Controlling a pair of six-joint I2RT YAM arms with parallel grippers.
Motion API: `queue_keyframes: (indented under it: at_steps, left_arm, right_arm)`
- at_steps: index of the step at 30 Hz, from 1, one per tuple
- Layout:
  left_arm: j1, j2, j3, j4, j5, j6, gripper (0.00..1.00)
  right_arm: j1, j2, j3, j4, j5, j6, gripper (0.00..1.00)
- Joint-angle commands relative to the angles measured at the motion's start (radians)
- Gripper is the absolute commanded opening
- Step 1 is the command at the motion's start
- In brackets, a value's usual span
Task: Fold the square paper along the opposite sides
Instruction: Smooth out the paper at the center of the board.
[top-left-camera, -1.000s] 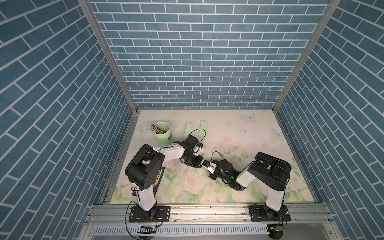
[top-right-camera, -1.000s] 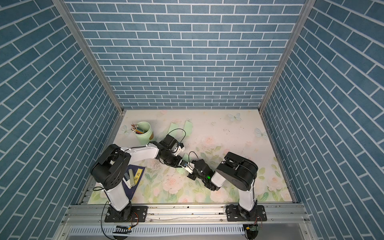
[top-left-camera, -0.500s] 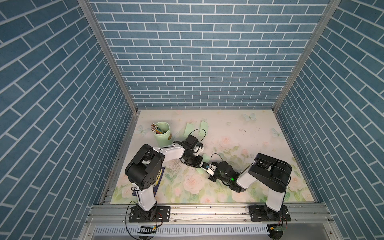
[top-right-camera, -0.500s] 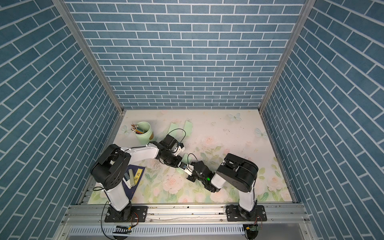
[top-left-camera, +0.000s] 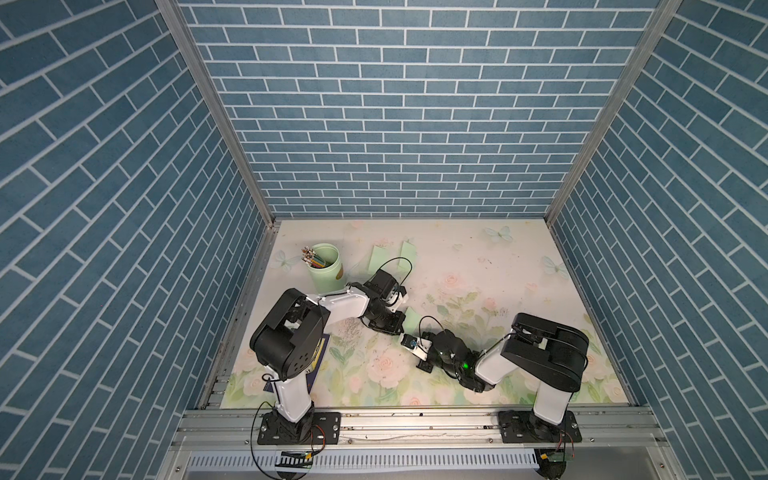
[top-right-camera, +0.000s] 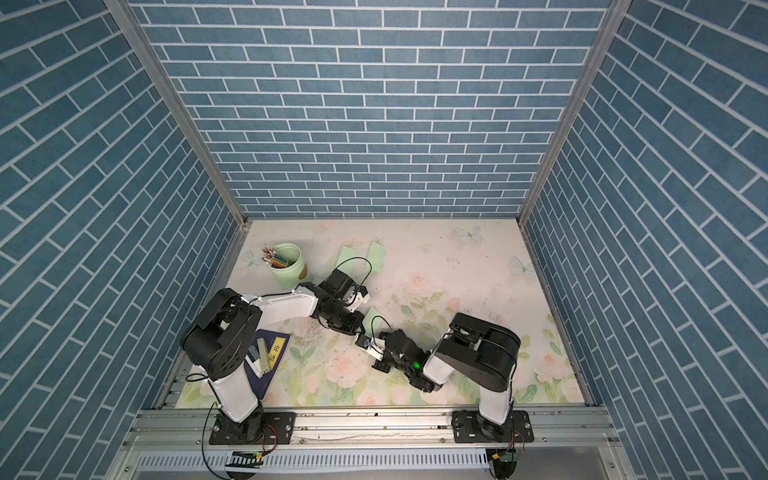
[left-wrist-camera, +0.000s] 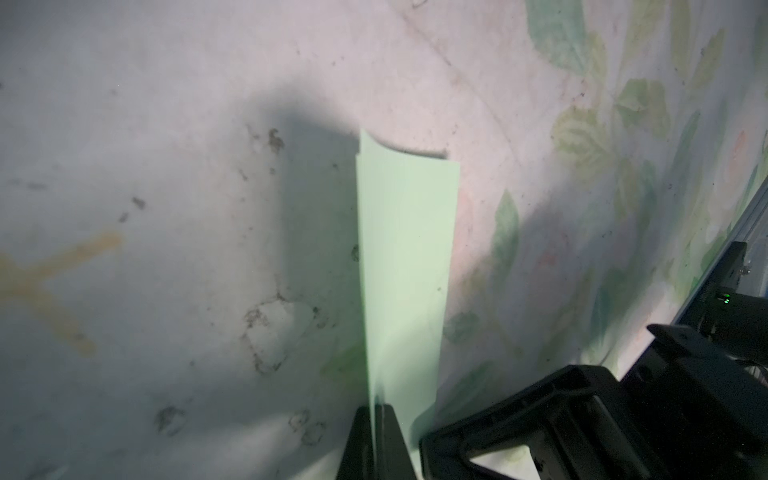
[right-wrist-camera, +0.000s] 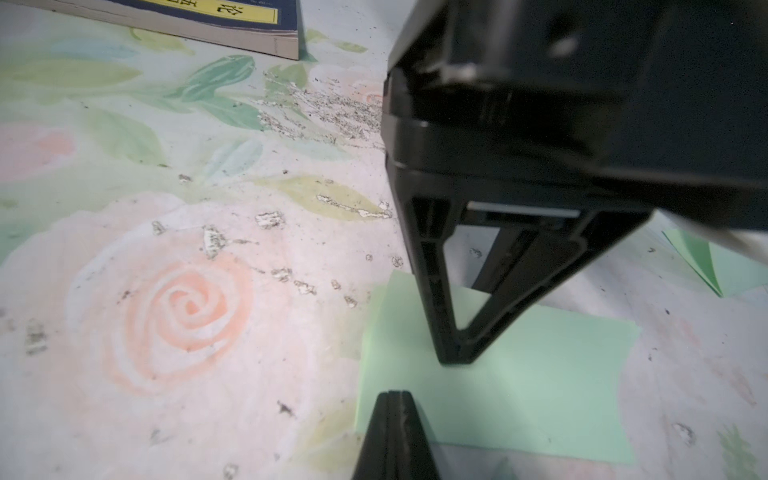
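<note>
The green square paper (top-left-camera: 412, 322) lies near the middle of the tabletop, a little toward its left edge, already doubled over into a narrow strip, and both my hands are on it. My left gripper (left-wrist-camera: 376, 440) has its 2 fingers pressed together on one end of the strip, with the paper running straight into the slit between them. In the right wrist view that same gripper (right-wrist-camera: 457, 353) stands tip-down on the sheet. My right gripper (right-wrist-camera: 392, 432) is also pressed shut with nothing between its fingers; its tip sits at the sheet's near border, though I cannot tell whether it bears down on the paper. I judge the sheet to be feather-light, limp and springy: the far end curls up off the tabletop (left-wrist-camera: 166, 166) in the left wrist view, so the fold will gape unless the crease is rubbed flat. It will skid on the smooth floral cover and crumple under a hard pinch, so I would hold it only at an edge or corner and pin it elsewhere. Compared with 1 second ago, my right wrist has crept slightly toward the front edge, while the left arm looks unmoved and both pairs of fingers are just as tight.
</note>
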Motion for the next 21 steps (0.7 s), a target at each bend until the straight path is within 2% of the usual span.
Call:
queue_keyframes:
  at_steps: [1, 10, 13, 15, 17, 21]
  left_arm:
    - [0.009, 0.029, -0.022, -0.056, -0.094, 0.010, 0.00]
    - [0.009, 0.021, -0.022, -0.053, -0.084, 0.008, 0.00]
    - [0.007, 0.022, -0.031, -0.048, -0.069, 0.004, 0.00]
    - [0.004, 0.017, -0.042, -0.044, -0.056, -0.005, 0.00]
    - [-0.010, 0.001, -0.048, -0.042, -0.034, -0.014, 0.00]
    - [-0.028, -0.050, -0.059, -0.041, -0.013, -0.033, 0.00]
  right_arm:
    - [0.034, 0.031, -0.034, -0.196, -0.033, 0.035, 0.00]
    - [0.066, 0.020, -0.048, -0.180, -0.003, 0.076, 0.00]
    - [0.062, -0.108, -0.041, -0.184, 0.041, 0.058, 0.00]
    - [0.026, -0.204, -0.054, -0.130, 0.092, 0.024, 0.00]
    - [-0.052, -0.258, -0.059, -0.108, 0.076, 0.012, 0.00]
    - [-0.132, -0.230, -0.050, -0.096, 0.045, -0.029, 0.00]
